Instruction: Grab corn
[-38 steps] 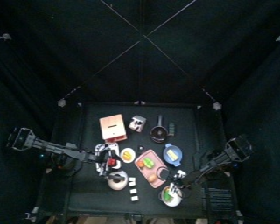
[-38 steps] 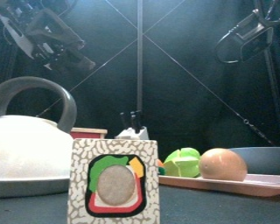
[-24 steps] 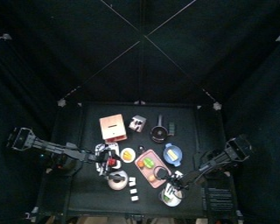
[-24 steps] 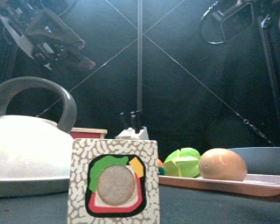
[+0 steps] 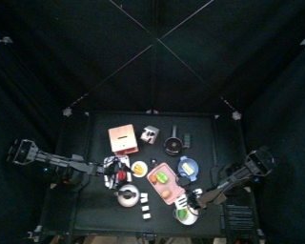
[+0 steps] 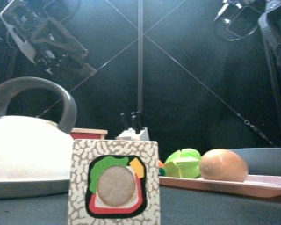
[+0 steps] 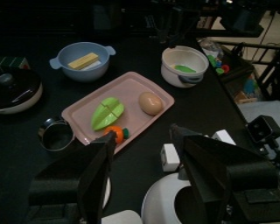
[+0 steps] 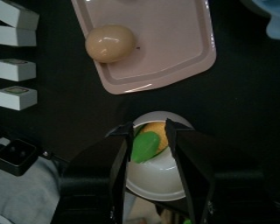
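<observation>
The right gripper [image 8: 150,166] hangs directly over a white bowl [image 8: 154,179] at the table's front right, its jaws spread apart to either side of the bowl's contents. Inside the bowl lie a green piece and a yellow piece, which may be the corn [image 8: 157,133], though the jaws partly hide it. Just beyond the bowl sits a pink tray [image 8: 178,52] carrying a tan egg [image 8: 109,40]. Four small white blocks [image 8: 14,68] lie beside the tray.

The left gripper [image 7: 149,175] hovers near a silver kettle [image 6: 20,149], its jaws spread and holding nothing. Its wrist view also shows a blue bowl [image 7: 84,61] with a yellow stick inside.
</observation>
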